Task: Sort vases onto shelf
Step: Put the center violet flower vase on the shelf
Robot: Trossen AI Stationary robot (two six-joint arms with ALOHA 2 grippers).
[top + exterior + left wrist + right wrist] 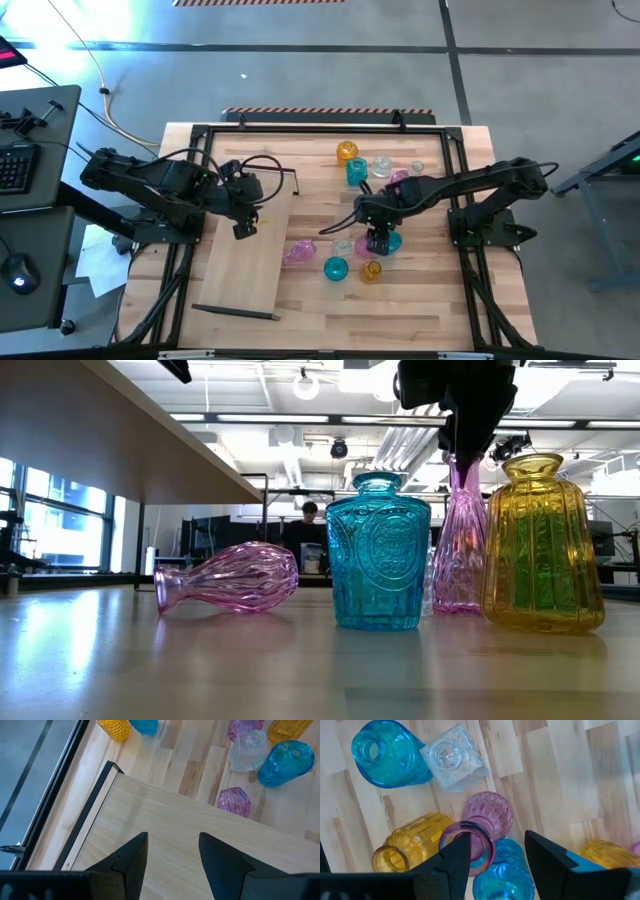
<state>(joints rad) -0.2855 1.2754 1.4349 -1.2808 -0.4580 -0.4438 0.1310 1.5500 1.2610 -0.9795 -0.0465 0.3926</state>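
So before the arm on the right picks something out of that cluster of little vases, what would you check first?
1. Right gripper fingers open: ok.
2. Lined up over one vase: cannot tell; the tall pink vase sits at one finger, a teal vase below.
3. Room around it: not ok; the yellow vase crowds close.
4. Shelf bare: ok.
5. Left gripper out of the way, over the shelf: ok.

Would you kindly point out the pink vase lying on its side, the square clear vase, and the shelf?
Pink vase lying on its side (232, 577), low view, ribbed belly.
Square clear vase (451, 757), right wrist view, mouth.
Shelf (245, 270), high view, bare board.
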